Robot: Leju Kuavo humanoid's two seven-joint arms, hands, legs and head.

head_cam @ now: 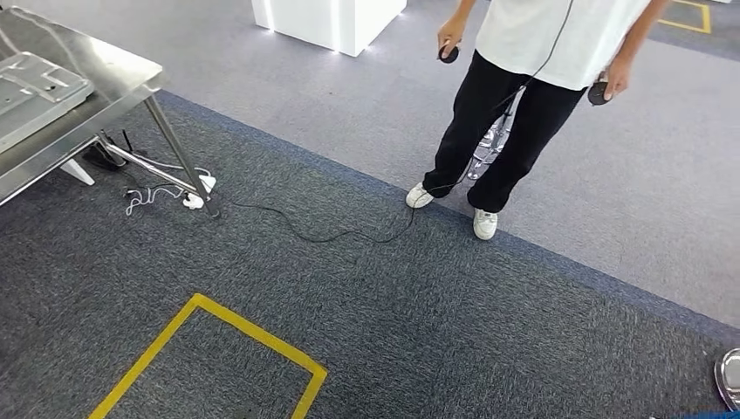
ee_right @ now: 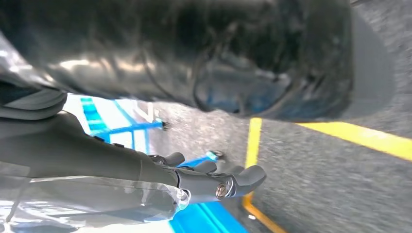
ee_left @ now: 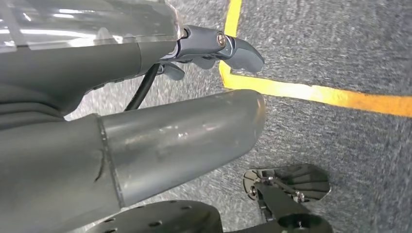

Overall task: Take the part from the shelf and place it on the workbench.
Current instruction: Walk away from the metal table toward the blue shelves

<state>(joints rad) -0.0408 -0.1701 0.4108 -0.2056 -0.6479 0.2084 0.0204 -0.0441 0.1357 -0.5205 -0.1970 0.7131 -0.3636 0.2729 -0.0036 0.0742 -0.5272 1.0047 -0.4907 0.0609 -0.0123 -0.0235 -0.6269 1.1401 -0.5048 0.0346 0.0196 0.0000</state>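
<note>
A person [head_cam: 524,96] stands on grey carpet beside a steel workbench [head_cam: 87,96], near a yellow floor marking [head_cam: 209,349].

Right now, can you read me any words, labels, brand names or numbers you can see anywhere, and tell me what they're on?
No text can be read in any view.
Yellow tape lines on the carpet: plain markings, no lettering.
Metal workbench: no label visible.
Person's white shirt: no print visible.
Blue and white rack in the right wrist view: too blurred to tell whether it carries writing.

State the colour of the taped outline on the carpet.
Yellow; the taped outline shows best in the head view.
</note>
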